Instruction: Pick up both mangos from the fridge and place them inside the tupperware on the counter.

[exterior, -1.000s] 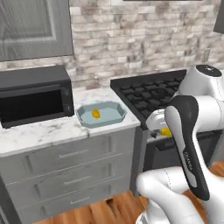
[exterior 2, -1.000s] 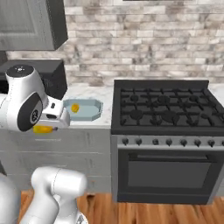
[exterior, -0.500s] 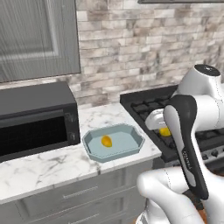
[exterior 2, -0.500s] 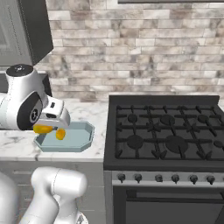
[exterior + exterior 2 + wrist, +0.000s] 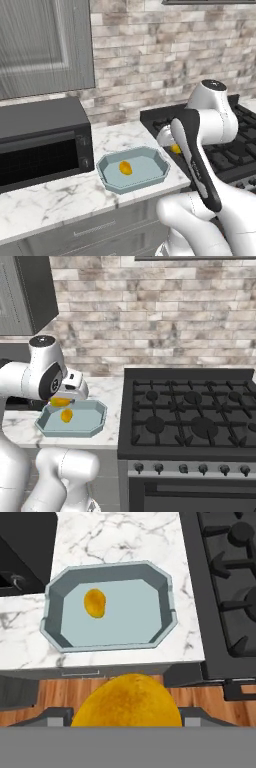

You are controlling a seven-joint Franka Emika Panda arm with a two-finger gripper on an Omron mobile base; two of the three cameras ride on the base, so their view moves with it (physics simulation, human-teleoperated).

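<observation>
The pincer (image 5: 126, 724) is closed on one mango (image 5: 126, 701), which sits between its jaws and is carried in the air. In the hand view the held fruit hangs off the front edge of the bench (image 5: 125, 534), above the wooden floor (image 5: 50, 694). The tupperware (image 5: 165, 619) rests on the bench just ahead of the pincer, with the second mango (image 5: 94, 603) lying inside it toward its left half. A black microwave (image 5: 40, 140) stands beyond the tray to the pincer's left; the stove (image 5: 192, 411) lies to its right.
</observation>
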